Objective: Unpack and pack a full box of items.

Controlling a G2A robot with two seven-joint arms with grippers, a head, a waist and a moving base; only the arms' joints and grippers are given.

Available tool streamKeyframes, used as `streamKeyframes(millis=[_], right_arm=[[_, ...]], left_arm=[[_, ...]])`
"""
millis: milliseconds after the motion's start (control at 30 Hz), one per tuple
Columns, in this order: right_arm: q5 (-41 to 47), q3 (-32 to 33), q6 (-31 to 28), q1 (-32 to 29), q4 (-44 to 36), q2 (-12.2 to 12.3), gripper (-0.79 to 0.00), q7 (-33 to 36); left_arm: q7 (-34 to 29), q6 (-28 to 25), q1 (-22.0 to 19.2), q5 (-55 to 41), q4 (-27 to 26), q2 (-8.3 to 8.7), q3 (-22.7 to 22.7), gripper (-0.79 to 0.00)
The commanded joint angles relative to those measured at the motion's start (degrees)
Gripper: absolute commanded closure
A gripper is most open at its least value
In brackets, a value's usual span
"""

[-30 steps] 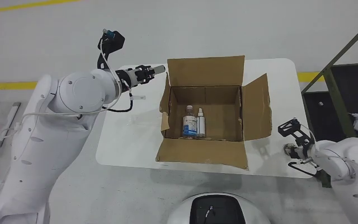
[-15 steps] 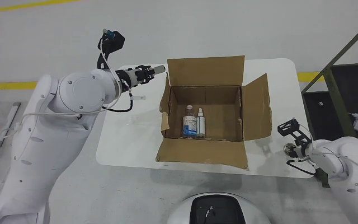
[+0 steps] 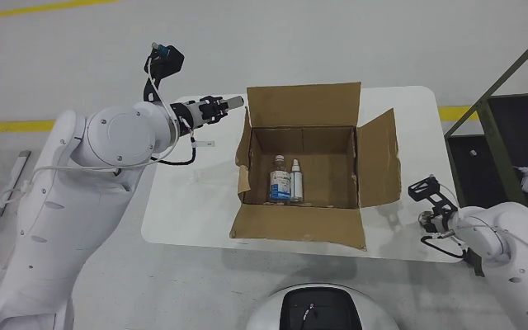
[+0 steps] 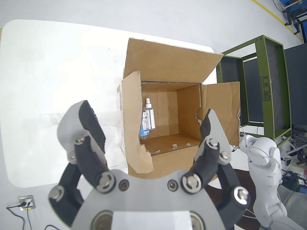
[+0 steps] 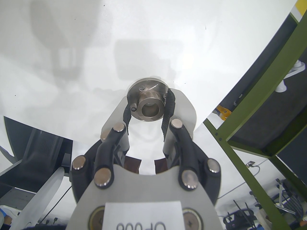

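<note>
White table [image 3: 190,206] holds an open box [image 3: 305,107] with two bottles [image 3: 280,183] inside. Left claw [image 4: 146,110] hangs wide open and empty, far left of the box. Right claw [image 5: 148,101] squeezes a metal ring [image 5: 153,89] at the table's near right edge. A flap [image 4: 130,111] half hides one bottle.

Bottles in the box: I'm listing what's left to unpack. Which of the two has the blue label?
The wider clear bottle, the one closer to the cardboard box's torn side flap. The slim spray bottle beside it looks white.

Box [image 3: 304,103] brown; table [image 3: 190,206] white; bottle [image 3: 280,186] with blue and white label; spray bottle [image 3: 296,183] white; metal part [image 5: 147,106] grey; rack [image 4: 265,68] green
</note>
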Motion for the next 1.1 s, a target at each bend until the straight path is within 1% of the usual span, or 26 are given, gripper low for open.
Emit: streamKeyframes(millis=[0,333,633,667,700,767,800,833,967,1067], right_arm=[[0.12,0.04,0.00,-0.02,-0.16,0.07,-0.286,0.07],[0.95,0.47,0.22,0.05,-0.94,0.43,-0.292,0.32],[0.92,-0.30,0.44,0.06,0.15,0.64,-0.240,-0.31],[0.96,-0.34,0.47,0.07,0.26,0.66,-0.228,-0.29],[1.01,-0.37,0.49,0.11,0.31,0.69,-0.179,-0.30],[1.03,-0.42,0.63,0.16,0.43,0.74,-0.151,-0.39],[1.04,-0.46,0.66,0.18,0.45,0.77,-0.049,-0.42],[1.06,-0.47,0.77,0.20,0.48,0.79,0.000,-0.46],[2.34,-0.07,1.22,0.39,0.23,0.87,0.000,-0.85],[5.15,2.18,2.63,0.95,-1.28,1.00,0.000,-1.13]], left_arm=[[0.00,0.00,0.00,0.00,0.00,0.00,0.00,-0.785],[0.00,0.00,0.00,0.00,0.00,0.00,0.00,-0.785],[0.00,0.00,0.00,0.00,0.00,0.00,0.00,-0.785],[0.00,0.00,0.00,0.00,0.00,0.00,0.00,-0.785],[0.00,0.00,0.00,0.00,0.00,0.00,0.00,-0.785],[0.00,0.00,0.00,0.00,0.00,0.00,0.00,-0.785],[0.00,0.00,0.00,0.00,0.00,0.00,0.00,-0.785],[0.00,0.00,0.00,0.00,0.00,0.00,0.00,-0.785],[0.00,0.00,0.00,0.00,0.00,0.00,0.00,-0.785],[0.00,0.00,0.00,0.00,0.00,0.00,0.00,-0.785]])
